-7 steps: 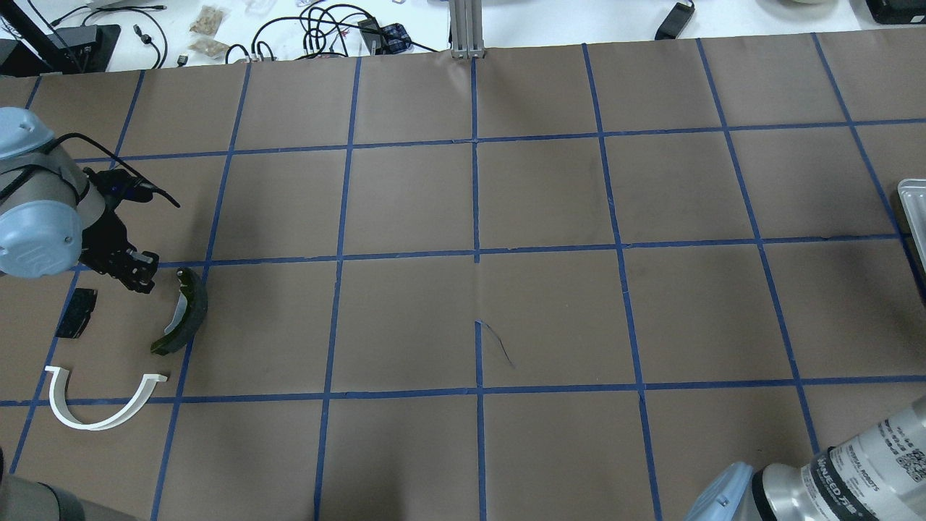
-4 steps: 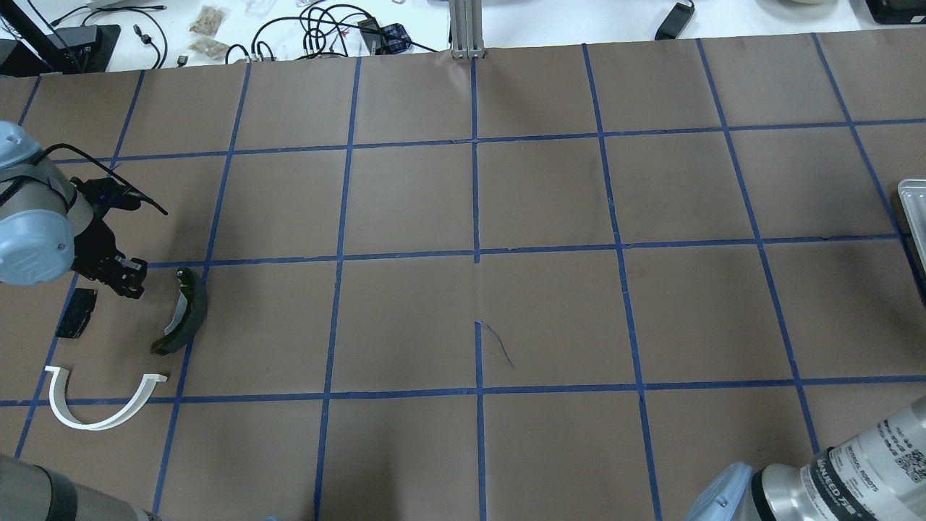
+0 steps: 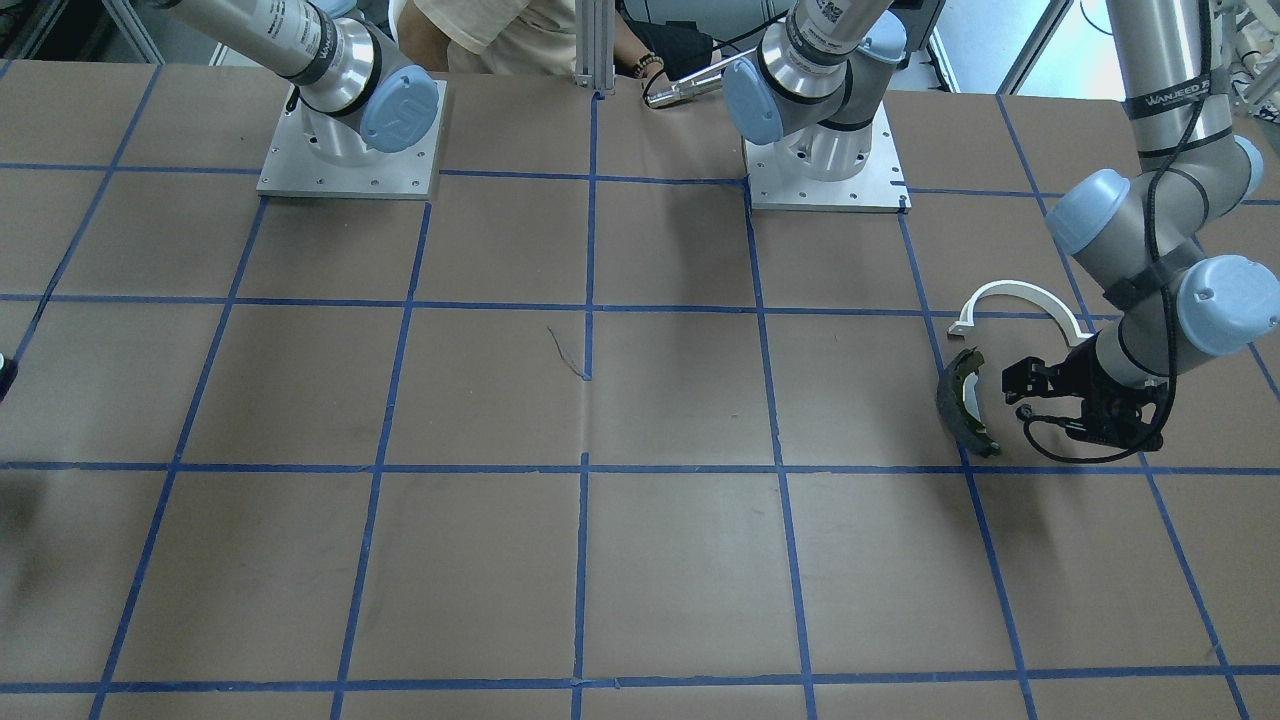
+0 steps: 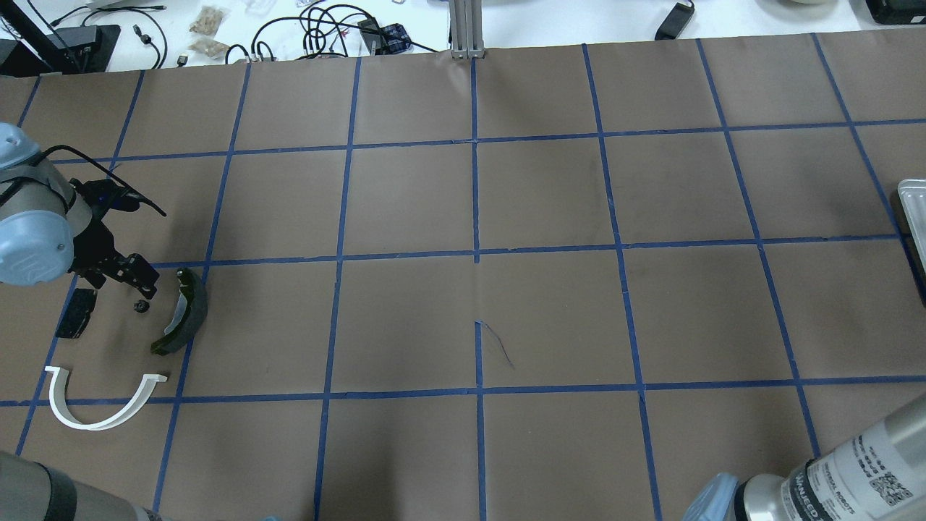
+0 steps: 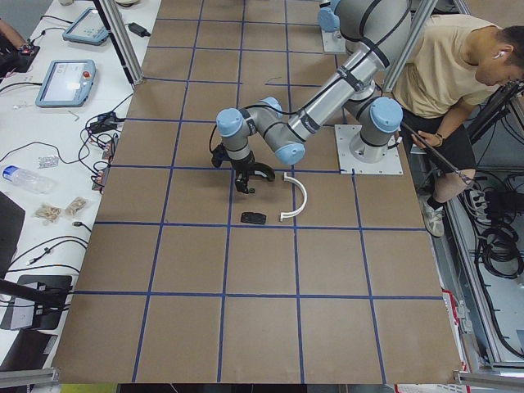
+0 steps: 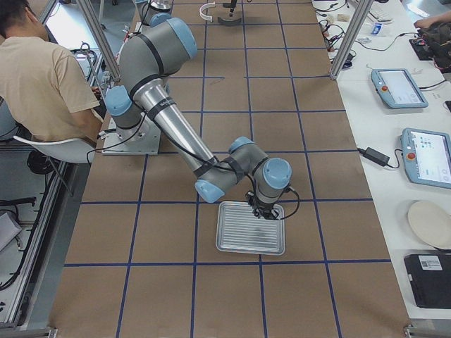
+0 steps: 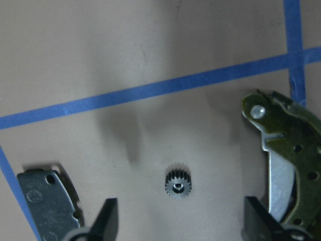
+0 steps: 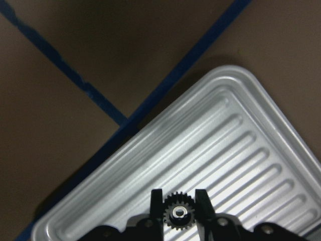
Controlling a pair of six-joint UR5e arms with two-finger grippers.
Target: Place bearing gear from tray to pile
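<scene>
1. Overhead: gear (image 4: 141, 307) lies loose between pad (image 4: 76, 312) and shoe (image 4: 189, 307), inside the pile (image 4: 173, 335); left gripper (image 4: 145, 284) just beside.
2. Left wrist: fingers (image 7: 108, 221) apart, clear of gear. Looks delivered.
3. Right wrist: right gripper (image 8: 178, 200) clamped on second gear (image 8: 178, 213) over tray (image 8: 225, 140), likely next for pile.

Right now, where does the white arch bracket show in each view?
Front-facing: white arch bracket at right, just above the brake shoe.
Overhead: bracket lower left, below the shoe.
Exterior left: bracket at centre.
Exterior right: bracket at top edge, far end.
Left wrist: not in it.
Right wrist: not in it.
Shared landmark: the dark brake shoe beside it.
</scene>
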